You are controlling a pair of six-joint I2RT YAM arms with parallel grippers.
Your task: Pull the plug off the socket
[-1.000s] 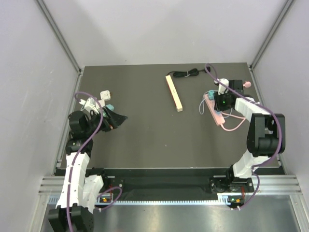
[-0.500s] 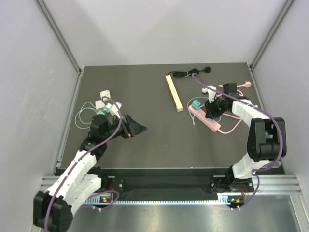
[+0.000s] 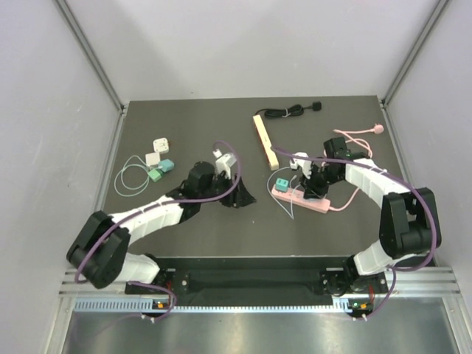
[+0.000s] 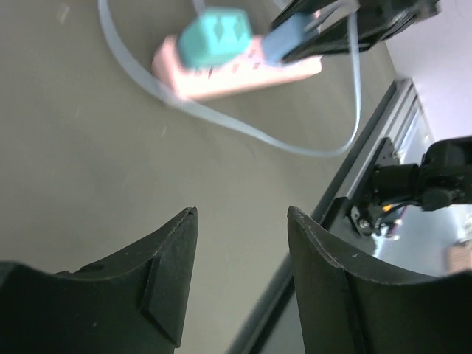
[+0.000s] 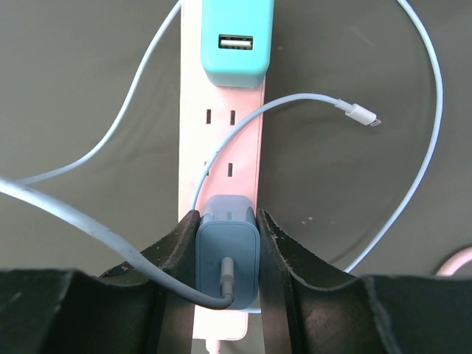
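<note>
The socket is a pink power strip [image 3: 304,200] [image 5: 221,125] [image 4: 236,70] lying right of the table's middle. A teal plug [image 3: 281,184] [image 5: 237,37] [image 4: 215,35] sits in its left end. A blue-grey plug [image 5: 228,254] [image 4: 287,37] with a pale cable sits in the strip further right. My right gripper [image 3: 313,181] [image 5: 227,221] is shut on that plug, one finger on each side. My left gripper [image 3: 243,198] [image 4: 242,214] hovers low to the left of the strip, open, holding nothing and pointing at the teal end.
A wooden bar [image 3: 266,141] lies behind the strip, with a black cable [image 3: 295,110] at the back. White and teal chargers [image 3: 158,144] with a looped white cable [image 3: 129,178] lie at the left. The strip's pink cord [image 3: 354,133] trails right. The front rail [image 4: 383,147] is close.
My left arm swung from the far left to the middle, toward the strip, and its jaws narrowed. The right gripper dragged the strip and its plugs leftward and nearer.
</note>
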